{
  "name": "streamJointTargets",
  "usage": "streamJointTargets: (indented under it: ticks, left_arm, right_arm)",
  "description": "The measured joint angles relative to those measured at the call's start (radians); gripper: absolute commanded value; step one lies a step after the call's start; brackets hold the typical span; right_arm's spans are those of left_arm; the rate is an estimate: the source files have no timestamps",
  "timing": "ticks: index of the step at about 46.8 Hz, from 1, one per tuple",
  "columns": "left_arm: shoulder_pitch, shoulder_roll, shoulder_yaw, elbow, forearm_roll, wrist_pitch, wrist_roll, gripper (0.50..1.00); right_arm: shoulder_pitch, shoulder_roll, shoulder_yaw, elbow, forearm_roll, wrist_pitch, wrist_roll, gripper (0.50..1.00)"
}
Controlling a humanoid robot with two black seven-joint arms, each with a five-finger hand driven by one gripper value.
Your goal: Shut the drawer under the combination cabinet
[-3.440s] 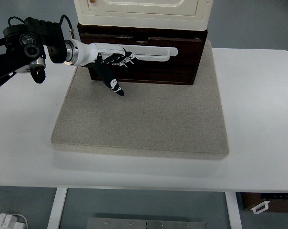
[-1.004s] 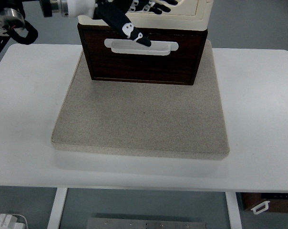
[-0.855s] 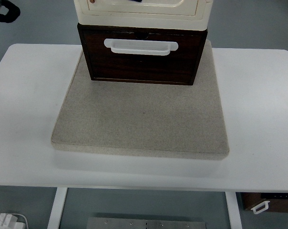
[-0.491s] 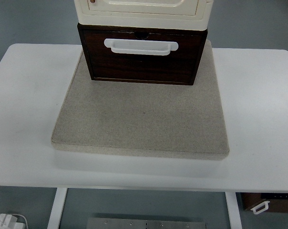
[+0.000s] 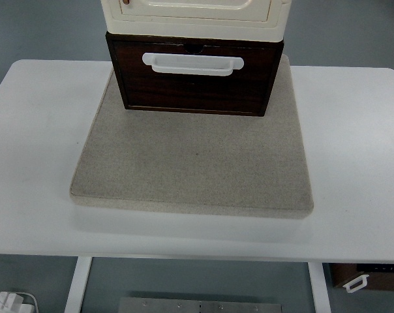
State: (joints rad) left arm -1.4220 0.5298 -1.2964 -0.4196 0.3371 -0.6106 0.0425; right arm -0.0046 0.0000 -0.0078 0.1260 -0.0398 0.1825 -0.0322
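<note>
A dark brown wooden drawer [image 5: 194, 81] with a white handle [image 5: 192, 63] sits at the back of the table, under a cream cabinet [image 5: 196, 14]. The drawer's front stands roughly flush with the cabinet's lower edge. Both rest on a beige mat [image 5: 194, 156]. Neither of my arms nor hands shows in the head view.
The white table [image 5: 353, 143] stretches to both sides of the mat, its near edge along the bottom. Below the table, a white plug and cable [image 5: 4, 301] lie on the floor at the left, and a dark box [image 5: 370, 277] shows at the right.
My left arm, which was at the drawer's handle and then up at the cabinet, has withdrawn out of the picture. The drawer has been pushed closed; the cabinet stays put.
</note>
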Motion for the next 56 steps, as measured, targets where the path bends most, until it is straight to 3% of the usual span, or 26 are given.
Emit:
streamJointTargets:
  ticks: [7, 14, 26, 36, 56]
  left_arm:
    - [0.012, -0.007, 0.006, 0.093, -0.022, 0.072, -0.007, 1.000]
    - [0.099, -0.025, 0.008, 0.097, -0.077, 0.188, -0.008, 1.000]
    - [0.231, -0.096, 0.008, 0.099, -0.222, 0.315, -0.009, 1.000]
    - [0.326, -0.181, 0.007, 0.102, -0.260, 0.323, -0.077, 1.000]
    - [0.364, -0.321, 0.008, 0.168, -0.363, 0.305, -0.092, 1.000]
  right_arm:
    - [0.000, 0.000, -0.001, 0.000, 0.000, 0.000, 0.000, 0.952]
    - [0.000, 0.000, -0.002, 0.000, 0.000, 0.000, 0.000, 0.952]
    - [0.000, 0.000, -0.001, 0.000, 0.000, 0.001, 0.000, 0.952]
    - [0.000, 0.000, -0.003, 0.000, -0.001, 0.001, 0.000, 0.952]
    - [0.000, 0.000, 0.000, 0.001, 0.000, 0.001, 0.000, 0.952]
